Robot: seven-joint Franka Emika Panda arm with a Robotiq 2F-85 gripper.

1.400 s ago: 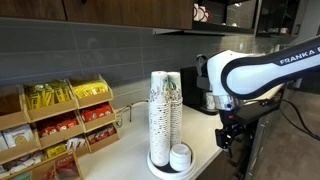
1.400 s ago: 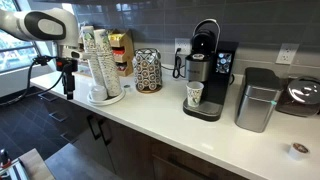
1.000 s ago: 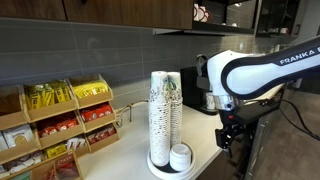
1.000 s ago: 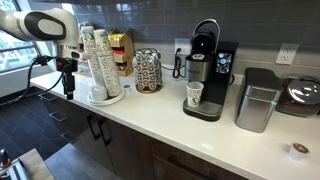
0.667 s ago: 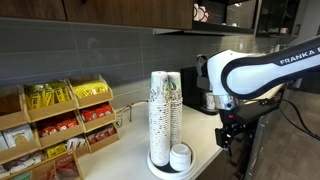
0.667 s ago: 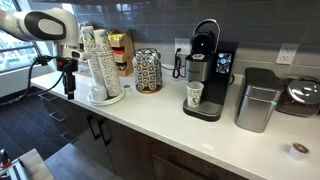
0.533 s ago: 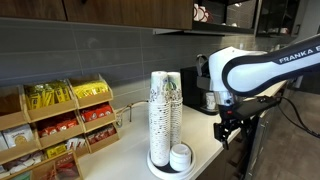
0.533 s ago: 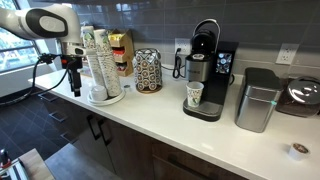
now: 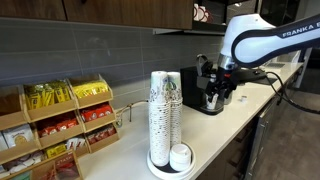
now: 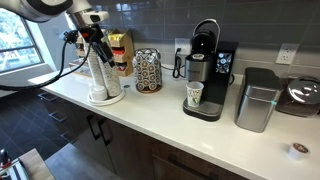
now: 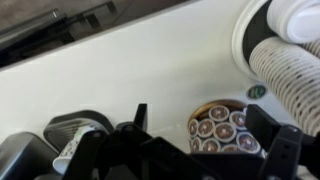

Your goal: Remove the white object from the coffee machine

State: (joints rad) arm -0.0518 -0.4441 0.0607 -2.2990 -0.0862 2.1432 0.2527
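Gripper [image 10: 96, 40], jaws spread, had lifted from the counter edge to above the counter by the round pod holder, its approach barely begun. The coffee machine [image 10: 206, 72] stood well apart at three o'clock, and the white object there was a paper cup.

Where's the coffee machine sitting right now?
In an exterior view the coffee machine stands at the back of the counter, between the round pod holder and the silvery container, with a pale cup in its recess.

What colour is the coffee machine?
The coffee machine is black with silvery trim; clearest in an exterior view.
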